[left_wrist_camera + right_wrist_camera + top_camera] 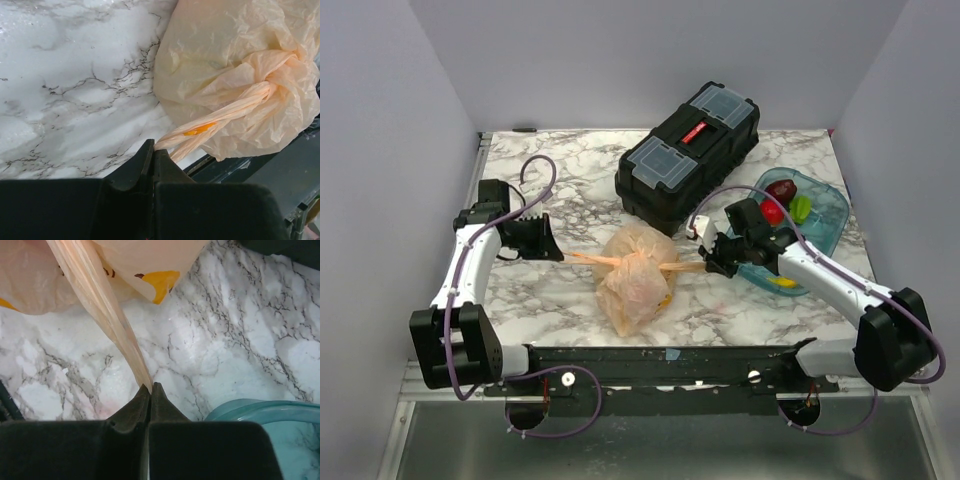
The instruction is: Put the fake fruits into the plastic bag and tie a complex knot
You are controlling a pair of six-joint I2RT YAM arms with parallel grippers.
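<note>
Seen from above, the plastic bag (632, 290) lies mid-table (550, 300), its long axis running 12 to 6 o'clock and the knot (638, 258) toward its 12 o'clock end. The left strip (592, 258) points to 9 o'clock and the right strip (682, 267) to 3 o'clock. The wrist views show the grips: the left hand (152, 150) is clenched on its strip and the right hand (150, 387) likewise. Fake fruits (772, 212) lie in the tray (830, 215) at 3 o'clock.
</note>
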